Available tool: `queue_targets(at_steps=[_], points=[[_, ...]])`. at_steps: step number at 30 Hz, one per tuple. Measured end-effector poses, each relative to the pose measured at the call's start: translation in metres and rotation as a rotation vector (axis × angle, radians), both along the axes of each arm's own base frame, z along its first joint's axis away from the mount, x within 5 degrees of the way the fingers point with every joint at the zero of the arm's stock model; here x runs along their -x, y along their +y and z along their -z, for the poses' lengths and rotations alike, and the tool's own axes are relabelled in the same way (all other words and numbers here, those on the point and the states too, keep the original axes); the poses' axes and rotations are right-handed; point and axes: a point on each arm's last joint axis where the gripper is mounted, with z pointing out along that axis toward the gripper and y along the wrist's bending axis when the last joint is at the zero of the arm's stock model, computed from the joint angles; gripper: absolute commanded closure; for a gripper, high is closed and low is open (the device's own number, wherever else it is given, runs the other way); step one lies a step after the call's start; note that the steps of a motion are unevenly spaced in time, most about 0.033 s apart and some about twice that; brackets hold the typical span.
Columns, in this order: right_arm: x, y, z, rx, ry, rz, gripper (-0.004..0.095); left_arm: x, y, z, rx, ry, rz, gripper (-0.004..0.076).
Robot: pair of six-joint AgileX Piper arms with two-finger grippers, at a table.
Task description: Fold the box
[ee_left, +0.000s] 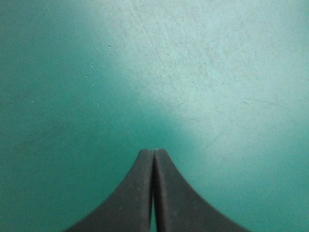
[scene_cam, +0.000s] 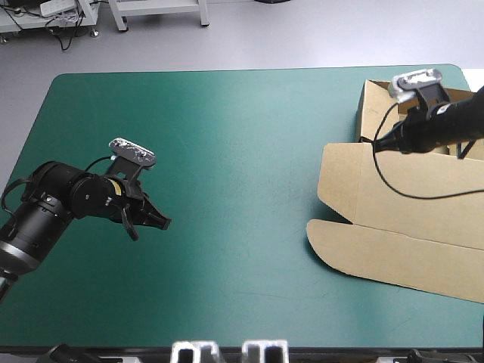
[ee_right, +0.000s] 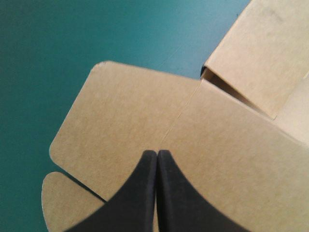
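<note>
The brown box (scene_cam: pixel 408 227) lies at the table's right side. Its walls are raised at the far end (scene_cam: pixel 378 106), and its lid and flaps lie flat toward the front. My right gripper (scene_cam: pixel 376 144) hovers over the near-left corner of the raised part, shut, with nothing seen between its fingers. In the right wrist view that gripper (ee_right: pixel 157 152) points at the flat lid panel (ee_right: pixel 130 111), near the crease beside a raised wall (ee_right: pixel 251 53). My left gripper (scene_cam: pixel 162 221) is shut at the left of the table, far from the box. In its own view the left gripper (ee_left: pixel 154 151) points at bare cover.
The teal-green cover (scene_cam: pixel 249 151) stretches bare between the two arms. The box reaches the table's right edge and runs out of the high view there. A rounded flap (scene_cam: pixel 333 242) of the lid points toward the table's middle.
</note>
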Motion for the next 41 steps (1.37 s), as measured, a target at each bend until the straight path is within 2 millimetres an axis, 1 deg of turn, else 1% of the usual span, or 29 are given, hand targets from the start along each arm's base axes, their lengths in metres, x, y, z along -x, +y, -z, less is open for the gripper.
queue_targets(at_steps=[3, 10, 13, 16, 18, 24, 30, 35, 41], points=[[0.021, 0.003, 0.015, -0.012, -0.024, 0.023, 0.0925, -0.001, 0.0, 0.004, 0.004, -0.01, 0.0, 0.0733], [0.078, 0.006, 0.036, 0.001, -0.082, 0.038, 0.0925, -0.001, 0.0, 0.012, 0.008, -0.019, 0.001, 0.0733], [0.101, 0.007, 0.036, 0.002, -0.12, 0.038, 0.0925, -0.001, 0.0, 0.012, 0.011, -0.025, 0.001, 0.0733], [0.117, 0.008, 0.037, 0.007, -0.147, 0.032, 0.0925, 0.001, 0.0, 0.012, 0.017, -0.04, 0.001, 0.0733], [0.121, 0.009, 0.038, 0.009, -0.154, 0.029, 0.0925, 0.004, 0.002, 0.013, 0.024, -0.047, -0.004, 0.0733], [0.124, 0.01, 0.038, -0.006, -0.149, 0.02, 0.0925, 0.023, 0.009, 0.02, 0.051, -0.046, -0.042, 0.0733], [0.127, 0.012, 0.04, -0.012, -0.108, -0.013, 0.0925, 0.035, 0.014, 0.024, 0.071, -0.048, -0.066, 0.0733], [0.127, 0.012, 0.04, 0.003, -0.118, -0.034, 0.0925, 0.037, 0.015, 0.023, 0.089, -0.084, -0.065, 0.0733], [0.127, 0.013, 0.04, -0.008, -0.115, -0.028, 0.0925, 0.037, 0.014, 0.023, 0.106, -0.086, -0.066, 0.0733]])
